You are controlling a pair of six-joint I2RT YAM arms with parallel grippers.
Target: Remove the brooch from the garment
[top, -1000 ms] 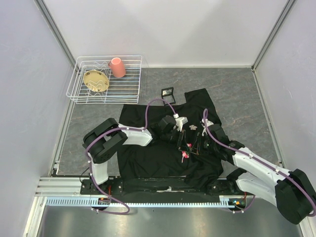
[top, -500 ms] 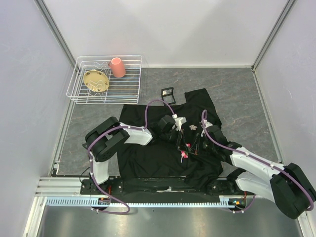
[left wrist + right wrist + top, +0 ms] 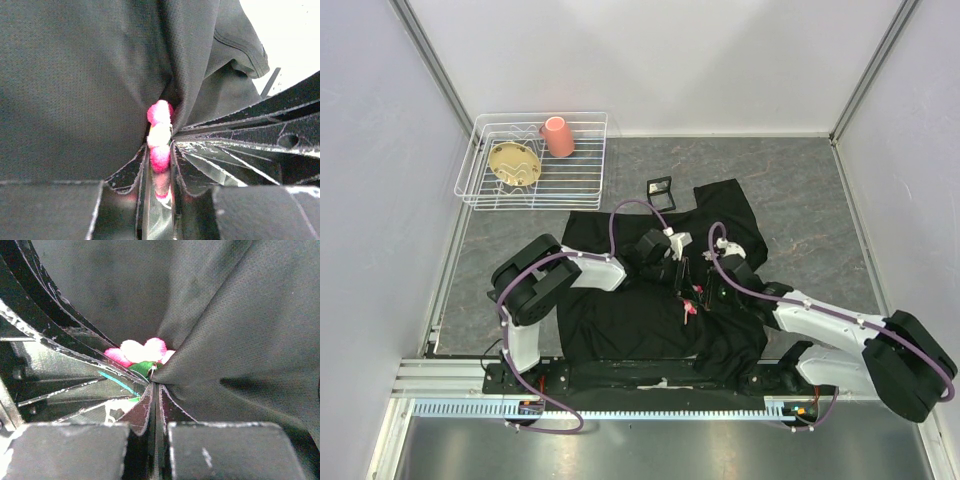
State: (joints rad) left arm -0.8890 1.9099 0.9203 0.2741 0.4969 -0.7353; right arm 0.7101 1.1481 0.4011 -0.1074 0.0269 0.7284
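The garment (image 3: 620,320), a large black shirt, lies spread on the table in front of both arms. The brooch (image 3: 691,305) is a small pink and white flower with a green leaf, at the shirt's middle. My left gripper (image 3: 686,290) is shut on the brooch (image 3: 160,135), which sits pinched between its fingertips. My right gripper (image 3: 706,297) meets it from the right and is shut on a fold of black cloth (image 3: 225,365) right beside the brooch (image 3: 137,352). The cloth is drawn into taut folds around both grippers.
A white wire rack (image 3: 480,195) stands at the back left with a pink cup (image 3: 558,136) and a tan dish (image 3: 513,162) in it. A small black frame (image 3: 660,187) lies just beyond the shirt's collar. Grey walls close in the sides.
My right arm has turned slightly, its gripper staying beside the brooch. My left gripper and the brooch have barely moved.
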